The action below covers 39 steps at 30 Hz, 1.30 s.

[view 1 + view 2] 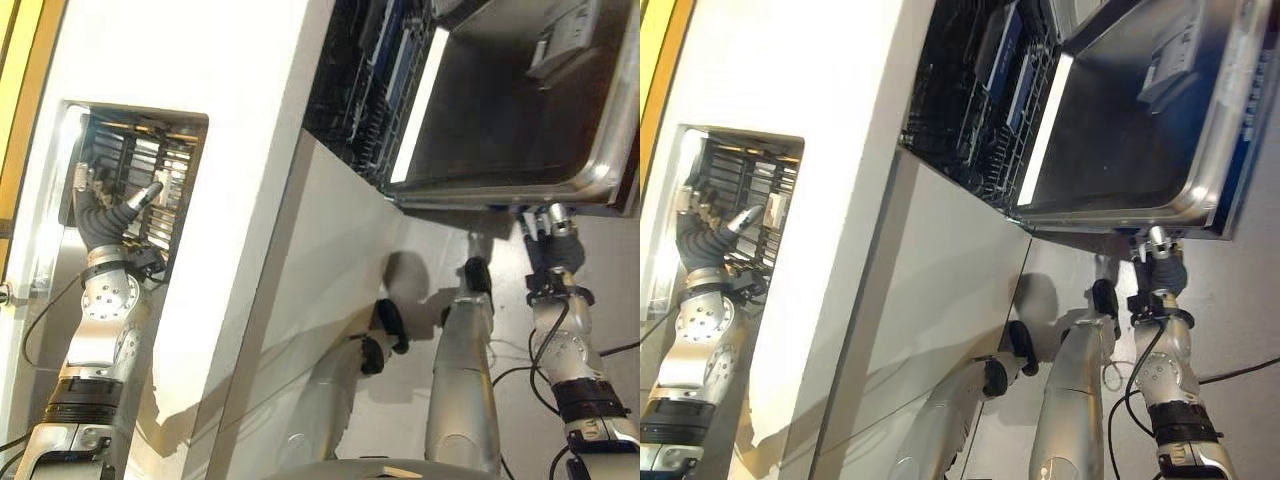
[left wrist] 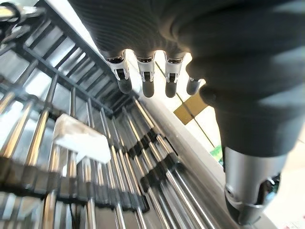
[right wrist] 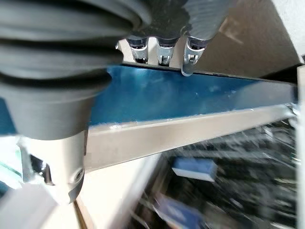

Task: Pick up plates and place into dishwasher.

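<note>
My left hand (image 1: pixel 108 218) is inside a recess in the white counter, over a dish rack (image 1: pixel 150 170) of metal bars (image 2: pixel 119 157). Its fingers (image 2: pixel 145 78) are straight and hold nothing. A small white piece (image 2: pixel 81 142) lies on the bars just past them. I see no plate in the rack. My right hand (image 1: pixel 555 248) is up against the outer rim of the lowered dishwasher door (image 1: pixel 500 110); the door's blue edge (image 3: pixel 157 93) lies across it. The dark dishwasher rack (image 1: pixel 360 70) holds blue items (image 3: pixel 193 169).
The white countertop (image 1: pixel 200 60) runs between the recess and the dishwasher. A pale cabinet front (image 1: pixel 330 260) drops below it. A grey detergent compartment (image 1: pixel 565 40) sits on the steel inner face of the door. A yellow strip (image 1: pixel 20 90) borders the far left.
</note>
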Available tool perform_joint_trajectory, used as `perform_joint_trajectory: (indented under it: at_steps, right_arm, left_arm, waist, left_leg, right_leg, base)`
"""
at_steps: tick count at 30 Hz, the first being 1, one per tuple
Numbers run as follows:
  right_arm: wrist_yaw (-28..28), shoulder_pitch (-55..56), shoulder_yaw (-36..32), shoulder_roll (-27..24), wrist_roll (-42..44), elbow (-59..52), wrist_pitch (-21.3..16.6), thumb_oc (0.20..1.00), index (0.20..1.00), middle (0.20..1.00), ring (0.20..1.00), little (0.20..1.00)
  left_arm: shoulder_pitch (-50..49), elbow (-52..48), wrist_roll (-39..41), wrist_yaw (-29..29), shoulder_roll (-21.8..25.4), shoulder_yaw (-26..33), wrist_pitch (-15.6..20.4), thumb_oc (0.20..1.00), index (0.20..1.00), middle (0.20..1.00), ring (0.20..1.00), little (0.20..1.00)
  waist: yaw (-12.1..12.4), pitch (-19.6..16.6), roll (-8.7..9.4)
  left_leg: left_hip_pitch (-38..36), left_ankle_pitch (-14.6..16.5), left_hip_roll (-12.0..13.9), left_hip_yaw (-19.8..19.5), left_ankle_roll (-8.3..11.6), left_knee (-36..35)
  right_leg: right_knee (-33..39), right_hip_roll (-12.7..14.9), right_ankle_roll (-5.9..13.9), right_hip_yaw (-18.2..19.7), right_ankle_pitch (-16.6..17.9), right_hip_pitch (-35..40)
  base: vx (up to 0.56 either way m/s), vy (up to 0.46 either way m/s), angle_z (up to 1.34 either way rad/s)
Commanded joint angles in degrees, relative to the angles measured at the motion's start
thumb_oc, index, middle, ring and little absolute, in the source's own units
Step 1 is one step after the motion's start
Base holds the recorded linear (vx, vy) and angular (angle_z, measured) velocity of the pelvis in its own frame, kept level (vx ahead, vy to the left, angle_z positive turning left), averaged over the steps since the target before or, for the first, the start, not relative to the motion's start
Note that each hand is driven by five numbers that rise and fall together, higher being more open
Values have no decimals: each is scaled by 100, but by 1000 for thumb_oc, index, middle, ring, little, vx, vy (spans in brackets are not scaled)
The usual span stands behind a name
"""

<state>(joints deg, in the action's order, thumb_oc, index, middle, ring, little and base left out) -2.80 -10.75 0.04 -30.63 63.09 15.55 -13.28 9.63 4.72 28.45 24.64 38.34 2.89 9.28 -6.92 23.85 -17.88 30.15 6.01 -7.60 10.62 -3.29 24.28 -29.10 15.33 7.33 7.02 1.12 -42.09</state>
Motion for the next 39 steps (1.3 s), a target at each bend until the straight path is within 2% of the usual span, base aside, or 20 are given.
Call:
perform_joint_trajectory:
  at_steps: [1, 6, 9, 16, 21, 26, 30, 33, 36, 39]
  right_arm:
    - [-1491, -2197, 530, -65, -720, -2402, -162, 1000, 1000, 1000, 1000, 1000]
    - [-1542, -2039, 650, 218, -905, -2514, -115, 1000, 1000, 1000, 1000, 1000]
    - [-1631, -1908, 667, 431, -914, -2476, -166, 1000, 1000, 1000, 1000, 1000]
    - [-1610, -1504, 794, 893, -917, -2458, -647, 1000, 1000, 1000, 1000, 1000]
    - [-1387, -1310, 921, 1172, -948, -2391, -895, 1000, 1000, 1000, 1000, 1000]
    - [-1250, -985, 847, 1253, -1003, -2340, -951, 1000, 1000, 1000, 1000, 1000]
    - [-958, -677, 779, 1186, -1170, -2337, -788, 1000, 1000, 1000, 1000, 1000]
    - [-582, -332, 667, 1094, -1357, -2217, -455, 1000, 1000, 1000, 1000, 1000]
    - [-308, 238, 597, 1057, -1600, -2106, -355, 1000, 1000, 1000, 1000, 1000]
    - [266, 807, 431, 1084, -2153, -2067, -197, 1000, 1000, 1000, 1000, 1000]
  left_arm:
    - [28, -612, 149, -229, -33, 109, 80, 1000, 1000, 1000, 1000, 1000]
    - [20, -611, 51, -339, -33, 157, -27, 1000, 1000, 1000, 1000, 1000]
    - [19, -615, -48, -402, -12, 187, -74, 1000, 1000, 1000, 1000, 1000]
    - [98, -611, -384, -721, 128, 300, -118, 1000, 1000, 1000, 1000, 1000]
    - [219, -557, -566, -902, 210, 316, -195, 1000, 1000, 1000, 1000, 1000]
    - [305, -541, -720, -1018, 179, 340, -276, 1000, 1000, 1000, 1000, 1000]
    - [249, -534, -765, -1034, 101, 363, -247, 1000, 1000, 1000, 1000, 1000]
    - [118, -570, -822, -988, -42, 382, -223, 1000, 1000, 1000, 1000, 1000]
    - [-182, -691, -886, -958, -182, 434, -159, 1000, 1000, 1000, 1000, 1000]
    - [-486, -919, -997, -906, -391, 544, -160, 1000, 1000, 1000, 1000, 1000]
  waist:
    - [236, 483, -101]
    - [465, 240, 201]
    - [652, 66, 442]
    - [1002, -287, 1067]
    - [1123, -479, 1362]
    - [1099, -605, 1454]
    - [985, -694, 1451]
    - [848, -776, 1439]
    - [728, -873, 1439]
    - [525, -996, 1465]
  left_leg:
    - [-436, -106, 30, -426, 384, 2]
    - [-678, -179, 40, -592, 361, -193]
    - [-887, -181, 45, -736, 359, -311]
    - [-1148, -299, 176, -964, 359, -586]
    - [-1340, -378, 303, -1055, 355, -832]
    - [-1488, -492, 380, -1060, 338, -1104]
    - [-1621, -582, 417, -1026, 339, -1351]
    - [-1728, -619, 438, -944, 341, -1490]
    - [-1884, -652, 454, -858, 339, -1652]
    - [-2071, -674, 465, -750, 336, -1842]
  right_leg:
    - [429, 21, -309, -364, -228, 952]
    - [816, 89, -255, -614, -71, 1436]
    - [1052, 118, -226, -851, -40, 1858]
    - [1691, 3, -218, -1297, 201, 2633]
    - [2062, -157, -199, -1440, 305, 3007]
    - [2213, -275, -197, -1448, 358, 3114]
    - [2326, -326, -181, -1360, 379, 3157]
    - [2375, -354, -167, -1241, 391, 3157]
    - [2465, -371, -140, -1138, 420, 3219]
    - [2589, -391, -108, -1000, 460, 3290]
  base:
    - [84, -16, 18]
    - [71, -59, 28]
    - [75, -116, 35]
    - [49, -223, 48]
    - [32, -184, 28]
    - [-16, -76, 1]
    - [-40, 5, -3]
    - [-23, 50, -10]
    - [-5, 71, -21]
    - [0, 84, -21]
